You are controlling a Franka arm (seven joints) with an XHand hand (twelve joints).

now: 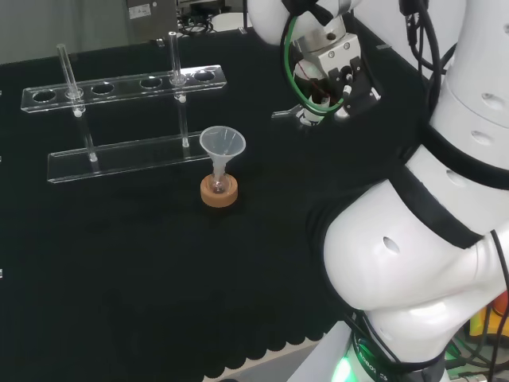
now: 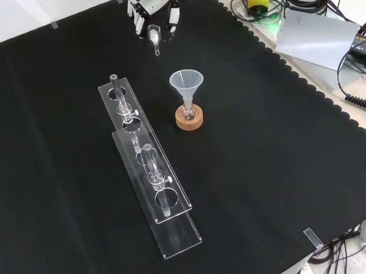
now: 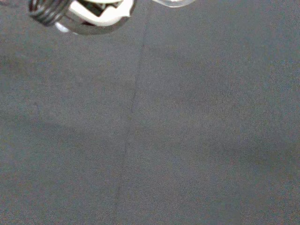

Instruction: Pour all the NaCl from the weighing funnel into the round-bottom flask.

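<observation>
A small round-bottom flask (image 1: 219, 188) (image 2: 188, 111) stands upright on a cork ring (image 1: 219, 193) (image 2: 189, 120) near the middle of the cloth. A clear plastic funnel (image 1: 223, 144) (image 2: 186, 82) sits in its neck. The hand (image 1: 324, 70) (image 2: 156, 3) hangs above the cloth, to the right of the flask in the head view and beyond it in the front view. Its fingers are curled on a small clear weighing funnel (image 2: 155, 34) (image 1: 285, 114), whose stem points sideways, to the left in the head view. What the weighing funnel holds cannot be seen. In the wrist view a blurred part of the hand (image 3: 89, 14) shows over bare cloth.
A clear acrylic tube rack (image 1: 119, 119) (image 2: 149, 176) with a few glass tubes stands left of the flask in the front view and behind it in the head view. The cloth's scalloped edge (image 2: 304, 86) runs along the right of the front view, with cables and gear beyond.
</observation>
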